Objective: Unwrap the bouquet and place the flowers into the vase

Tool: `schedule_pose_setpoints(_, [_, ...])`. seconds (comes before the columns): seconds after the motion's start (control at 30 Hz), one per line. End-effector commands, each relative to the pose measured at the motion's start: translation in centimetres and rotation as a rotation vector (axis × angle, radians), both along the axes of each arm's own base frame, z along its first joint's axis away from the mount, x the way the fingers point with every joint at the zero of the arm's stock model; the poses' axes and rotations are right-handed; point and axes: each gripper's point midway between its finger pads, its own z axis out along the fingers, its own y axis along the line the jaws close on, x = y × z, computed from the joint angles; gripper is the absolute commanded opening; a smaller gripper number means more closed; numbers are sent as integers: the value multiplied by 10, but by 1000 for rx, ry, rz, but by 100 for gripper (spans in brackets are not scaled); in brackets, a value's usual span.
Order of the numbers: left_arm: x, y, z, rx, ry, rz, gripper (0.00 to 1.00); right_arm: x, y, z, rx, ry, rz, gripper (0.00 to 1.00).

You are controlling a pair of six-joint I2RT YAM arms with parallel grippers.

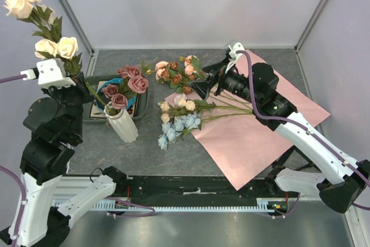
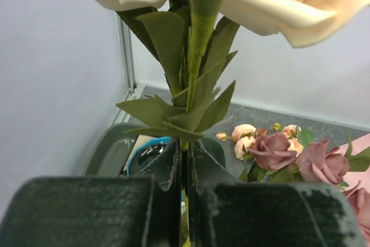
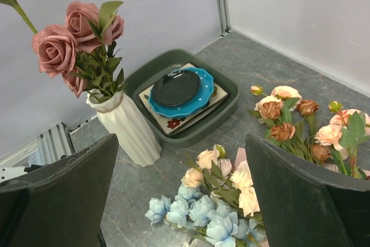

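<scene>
Your left pincer (image 2: 185, 146) is clamped on the cream roses (image 1: 56, 47), high over the table's (image 1: 231, 62) left edge — your right pincer (image 3: 180, 143) stands apart. The vase (image 1: 123, 124), near that edge, holds mauve roses (image 1: 132, 80).

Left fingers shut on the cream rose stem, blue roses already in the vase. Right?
Not quite. The vase holds the mauve roses; the blue roses lie on the table, as the right wrist view shows. The left fingers are shut on the cream rose stem.
</scene>
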Motion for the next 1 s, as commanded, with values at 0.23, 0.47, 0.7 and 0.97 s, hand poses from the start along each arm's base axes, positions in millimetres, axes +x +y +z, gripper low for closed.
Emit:
schedule_pose_setpoints(0.23, [14,12,-70,-106,-36,148,2,2,-5,-4,-4,-21,-28,98])
schedule_pose_setpoints(0.47, [14,11,-105,-93,6,150,58,12,-1,-24,-38,16,-43,98])
schedule_pose_setpoints(0.7, [-5,5,-93,-171,72,65,98,49,-20,-69,-203,143,-207,98])
schedule_pose_setpoints(0.97, [-55,-33,-20,-280,-71,-327,95,142,-123,-199,-565,368,-609,98])
